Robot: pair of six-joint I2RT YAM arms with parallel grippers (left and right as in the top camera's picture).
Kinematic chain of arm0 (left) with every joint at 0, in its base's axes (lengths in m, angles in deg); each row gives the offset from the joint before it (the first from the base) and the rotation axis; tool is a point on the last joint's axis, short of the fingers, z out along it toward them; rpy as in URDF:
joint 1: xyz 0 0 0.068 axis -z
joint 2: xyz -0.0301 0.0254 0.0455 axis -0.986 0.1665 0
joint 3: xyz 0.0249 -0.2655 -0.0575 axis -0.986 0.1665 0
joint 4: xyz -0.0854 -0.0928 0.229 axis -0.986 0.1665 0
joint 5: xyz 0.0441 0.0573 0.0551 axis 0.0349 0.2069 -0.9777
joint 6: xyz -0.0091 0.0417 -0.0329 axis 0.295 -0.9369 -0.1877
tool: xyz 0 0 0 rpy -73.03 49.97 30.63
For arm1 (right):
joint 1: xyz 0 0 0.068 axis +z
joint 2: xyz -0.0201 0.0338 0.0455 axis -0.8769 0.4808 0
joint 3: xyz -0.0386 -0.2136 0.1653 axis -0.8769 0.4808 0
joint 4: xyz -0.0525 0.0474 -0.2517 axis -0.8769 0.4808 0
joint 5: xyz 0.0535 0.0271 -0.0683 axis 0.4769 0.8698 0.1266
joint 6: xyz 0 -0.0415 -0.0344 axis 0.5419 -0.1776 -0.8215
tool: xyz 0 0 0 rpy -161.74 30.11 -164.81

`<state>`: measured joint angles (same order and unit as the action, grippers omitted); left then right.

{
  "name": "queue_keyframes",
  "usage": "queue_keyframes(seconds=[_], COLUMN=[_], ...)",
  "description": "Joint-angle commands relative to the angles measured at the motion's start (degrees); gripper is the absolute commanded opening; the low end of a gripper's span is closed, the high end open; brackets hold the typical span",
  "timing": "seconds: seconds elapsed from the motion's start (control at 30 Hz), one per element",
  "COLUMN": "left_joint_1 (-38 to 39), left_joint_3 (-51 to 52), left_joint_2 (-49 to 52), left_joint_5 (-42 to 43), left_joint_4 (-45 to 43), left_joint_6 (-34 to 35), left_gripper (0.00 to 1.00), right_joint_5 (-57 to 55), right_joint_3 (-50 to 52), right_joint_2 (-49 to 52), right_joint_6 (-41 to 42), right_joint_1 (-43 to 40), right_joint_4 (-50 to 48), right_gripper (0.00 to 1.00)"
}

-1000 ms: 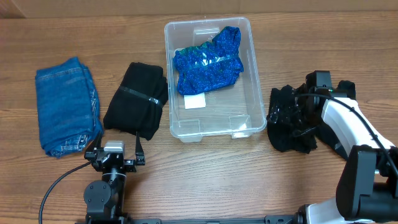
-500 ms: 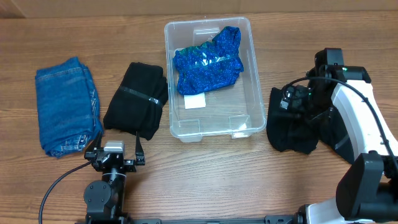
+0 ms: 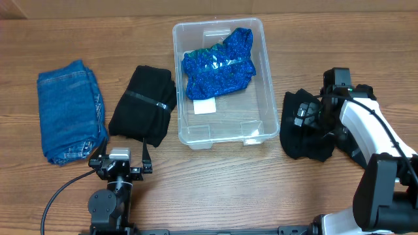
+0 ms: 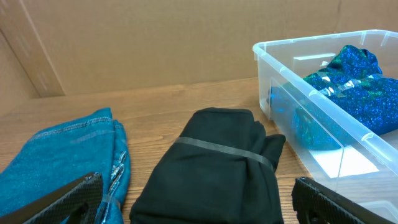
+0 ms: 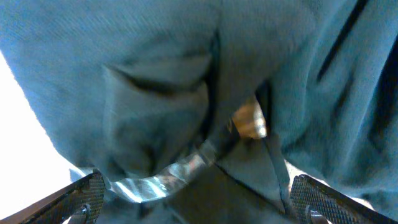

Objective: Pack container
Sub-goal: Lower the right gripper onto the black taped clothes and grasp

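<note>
clear container [image 3: 269, 85] w/ blue sparkly cloth [image 3: 217, 62] inside, R gripper [image 5: 199, 198] fingers spread over black garment [image 3: 307, 145] just right of container, L gripper [image 4: 196, 200] spread wide, holding nothing

The desk [image 3: 261, 196] is viewed from straight above by the overhead camera, far enough off that all the laid-out things are taken in. The left wrist camera is held low and close to the surface, aimed level toward 12 o'clock. The denim [image 4: 68, 155], the banded black bundle [image 4: 217, 162] and the container [image 4: 298, 50] are shared with the overhead view. The right wrist camera is pressed close against the dark cloth [image 5: 155, 81] seen at 3 o'clock overhead, which fills its frame.
</note>
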<state>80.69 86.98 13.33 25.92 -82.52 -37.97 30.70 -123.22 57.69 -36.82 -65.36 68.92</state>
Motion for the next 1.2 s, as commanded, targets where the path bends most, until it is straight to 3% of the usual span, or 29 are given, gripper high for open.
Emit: queue_keyframes(seconds=[0.0, 0.37, 0.7, 0.77, 0.97, 1.17], left_joint_1=[-0.35, -0.35, -0.35, -0.35, -0.35, -0.35], left_joint_3=[0.24, 0.24, 0.24, 0.24, 0.24, 0.24], left_joint_2=[-0.48, -0.48, -0.48, -0.48, -0.48, -0.48], left_joint_5=[0.46, 0.46, 0.46, 0.46, 0.46, 0.46], left_joint_4=[-0.04, -0.04, -0.04, -0.04, -0.02, -0.04], left_joint_6=[-0.50, -0.50, -0.50, -0.50, -0.50, -0.50], left_gripper=[1.00, 1.00, 1.00, 1.00, 1.00, 1.00], right_joint_5=[-0.63, 2.21, 0.87, 0.90, -0.94, -1.20], right_joint_3=[2.69, 7.08, -2.99, -2.95, -2.10, 4.42], right_joint_2=[-1.20, -1.22, -1.90, -2.12, -2.12, -2.05], right_joint_6=[0.09, 1.77, -1.62, -6.67, -7.26, -5.79], right_joint_1=[-0.15, -0.15, -0.15, -0.15, -0.15, -0.15], right_joint_4=[-1.29, -5.20, 6.78, 7.96, 9.20, -0.07], right_gripper=[1.00, 1.00, 1.00, 1.00, 1.00, 1.00])
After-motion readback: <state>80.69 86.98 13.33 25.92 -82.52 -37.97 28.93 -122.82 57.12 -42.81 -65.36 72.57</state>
